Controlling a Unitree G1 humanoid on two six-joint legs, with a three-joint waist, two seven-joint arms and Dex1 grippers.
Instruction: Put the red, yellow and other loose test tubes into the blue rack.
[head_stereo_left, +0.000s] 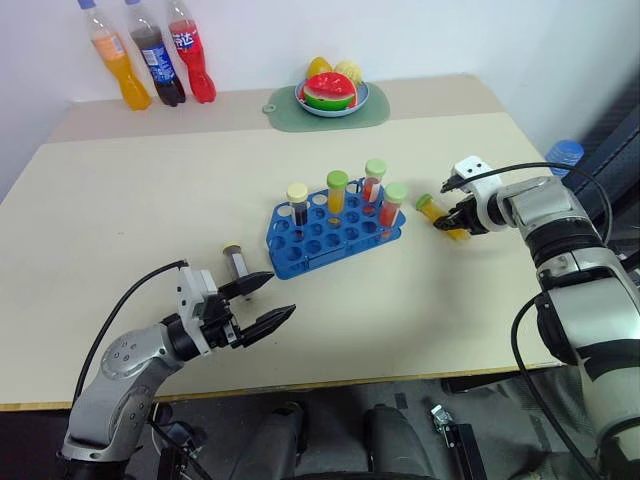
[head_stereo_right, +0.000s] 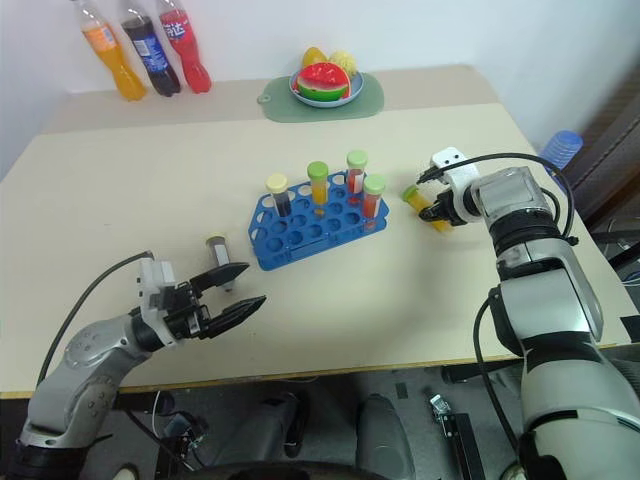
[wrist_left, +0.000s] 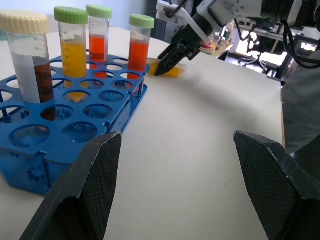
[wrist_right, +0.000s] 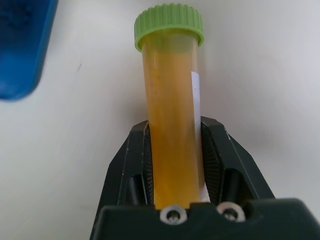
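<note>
The blue rack (head_stereo_left: 312, 243) stands mid-table with several capped tubes upright in it: a dark one (head_stereo_left: 297, 203), a yellow one (head_stereo_left: 337, 191) and two red ones (head_stereo_left: 374, 180). To its right a yellow test tube (head_stereo_left: 436, 212) with a green cap lies on the table, and my right gripper (head_stereo_left: 456, 224) is shut on it; the right wrist view shows both pads pressed against the tube (wrist_right: 172, 100). A clear loose tube (head_stereo_left: 237, 263) lies left of the rack. My left gripper (head_stereo_left: 268, 300) hovers open just in front of that tube, holding nothing.
Three soda bottles (head_stereo_left: 150, 55) stand at the far left corner. A plate of fruit (head_stereo_left: 332, 92) sits on a green mat at the back centre. A blue-capped bottle (head_stereo_left: 566, 155) is beyond the table's right edge. Bare tabletop lies between the rack and the front edge.
</note>
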